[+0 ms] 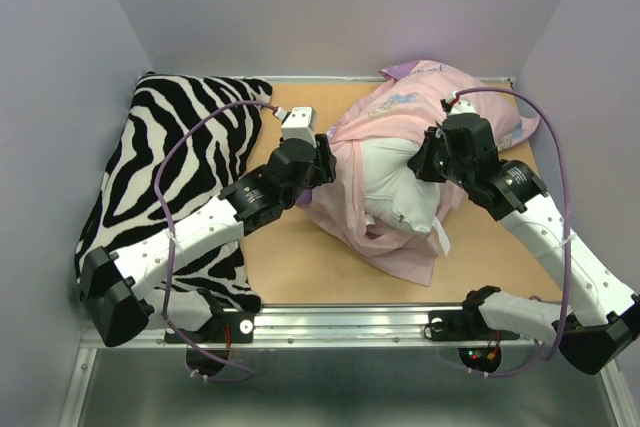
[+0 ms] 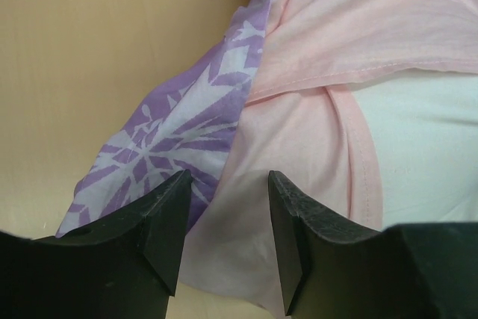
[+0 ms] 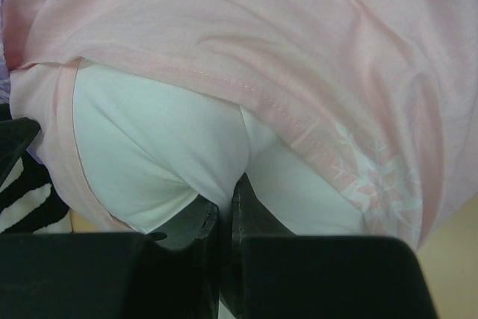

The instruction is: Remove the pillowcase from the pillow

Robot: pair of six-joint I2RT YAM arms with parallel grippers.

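The pillowcase (image 1: pixel 400 112) lies crumpled and partly inside out, pale pink, around the white pillow (image 1: pixel 400 182) in the middle of the table. My left gripper (image 1: pixel 322 159) is open at the case's left edge; in the left wrist view (image 2: pixel 224 199) pink fabric (image 2: pixel 291 155) and a purple snowflake part (image 2: pixel 179 125) lie just ahead of and between the jaws. My right gripper (image 1: pixel 432 162) is shut on a pinch of the pillow (image 3: pixel 164 147); the right wrist view shows its fingertips (image 3: pixel 224 199) closed on white cloth below the case's hem (image 3: pixel 246 87).
A black-and-white zebra-striped cushion (image 1: pixel 175 177) fills the left side of the table, under my left arm. Bare wooden tabletop (image 1: pixel 310 257) shows at the front. Purple-grey walls (image 1: pixel 330 7) enclose the back and sides. A metal rail (image 1: pixel 340 325) runs along the near edge.
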